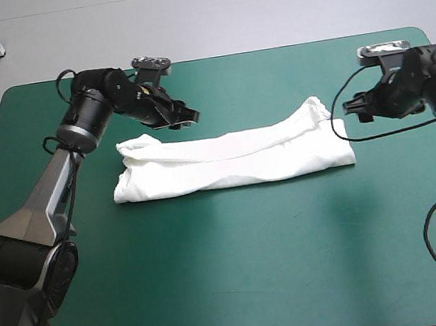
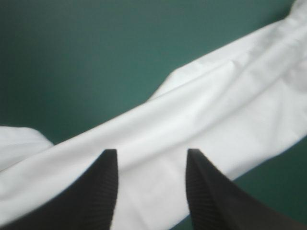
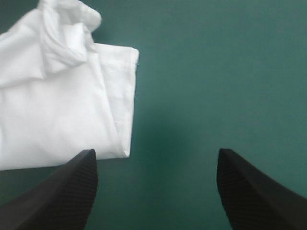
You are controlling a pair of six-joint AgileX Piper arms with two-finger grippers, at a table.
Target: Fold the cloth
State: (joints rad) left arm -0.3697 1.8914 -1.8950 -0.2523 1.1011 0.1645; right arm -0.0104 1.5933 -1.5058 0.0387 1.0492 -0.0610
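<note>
The left claw (image 2: 151,153) and right claw (image 3: 156,152) stood open and empty, so a shallow pinch risked lifting only the top layer of the T-shirt (image 1: 233,159).

Open teal-green cover (image 1: 239,272) on every side of the folded T-shirt (image 1: 234,161)

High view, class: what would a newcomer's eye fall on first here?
The white T-shirt, folded into a long band across the middle of the teal-green table. Next come the black-fingered arms: the left gripper, open over the band's far edge, and the right gripper, open just off its right end.
</note>
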